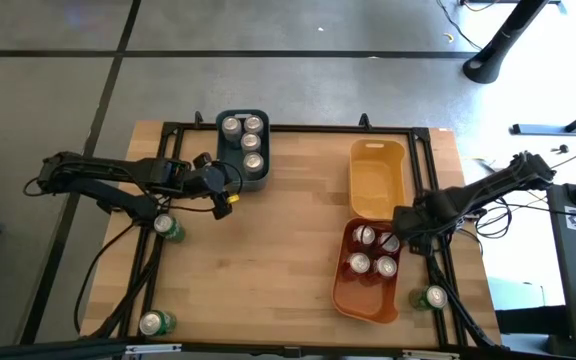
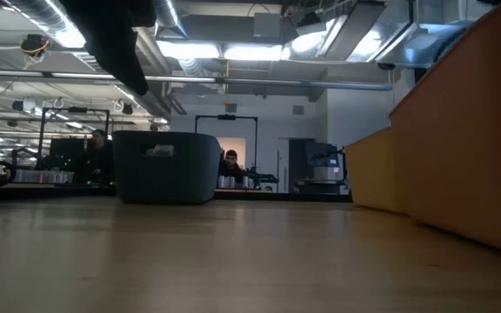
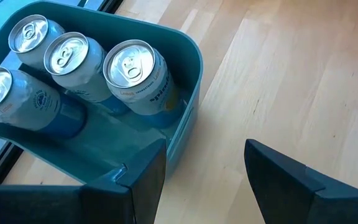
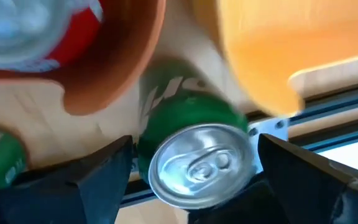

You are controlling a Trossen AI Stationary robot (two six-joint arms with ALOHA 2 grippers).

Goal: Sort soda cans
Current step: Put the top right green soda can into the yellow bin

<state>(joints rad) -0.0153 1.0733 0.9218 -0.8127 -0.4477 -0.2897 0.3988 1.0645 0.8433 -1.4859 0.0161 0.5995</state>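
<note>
So the left gripper (image 1: 230, 188) is hanging just beside the near corner of the blue-grey bin (image 1: 261, 184) at the far side of the table (image 1: 288, 230). Its fingers are spread apart with nothing between them, just bare wood showing in the gap (you can see this best from the left wrist camera). That bin has silver cans (image 3: 137, 74) standing upright in it: four tops show from overhead, and the wrist camera picks up the same four, packed close together.

The right gripper (image 4: 194, 171) is over by the gap between the orange bin (image 1: 353, 300) and the yellow bin (image 1: 363, 205), on the right half of the table. In its wrist view a green can (image 4: 194, 149) sits right between its two fingers, silver top facing the camera. The fingers stand wide on either side of it, and I honestly can't tell whether they're actually pressing on the can or just framing it.

The orange bin holds four cans with red bodies (image 1: 366, 237), all upright. The yellow bin looks like it has nothing in it from above.

Loose green cans: one by the left arm near the table's left edge (image 1: 168, 228), one at the near-left corner (image 1: 155, 322), and one just off the near-right corner of the orange bin (image 1: 430, 297).

The low camera mostly shows the dark bin (image 2: 165, 165) across the table, with a couple of people (image 2: 230, 163) seated way back in the room.
</note>
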